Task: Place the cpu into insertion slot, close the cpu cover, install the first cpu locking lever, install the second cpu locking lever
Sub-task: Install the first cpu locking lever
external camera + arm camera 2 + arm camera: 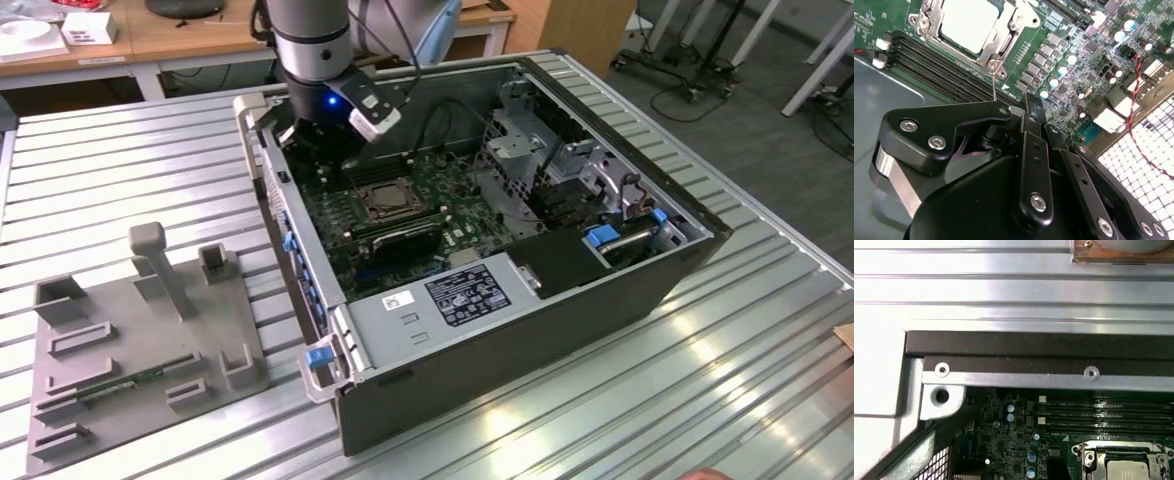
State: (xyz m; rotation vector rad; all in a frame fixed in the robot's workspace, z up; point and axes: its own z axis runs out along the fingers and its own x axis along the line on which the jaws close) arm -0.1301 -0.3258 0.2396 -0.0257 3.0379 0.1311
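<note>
Pincer (1030,104) looks closed, empty, by the lever (994,82); cpu (968,22) lies seated under the shut cover (1003,37). I'd press the lever down evenly, then swing it inward until it locks.

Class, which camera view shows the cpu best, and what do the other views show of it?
The second wrist view: the cpu is close there, with most of its pale top showing, framed by the cpu cover. The first wrist view catches part of it at the picture's edge. The exterior view shows it as a small distant square.
</note>
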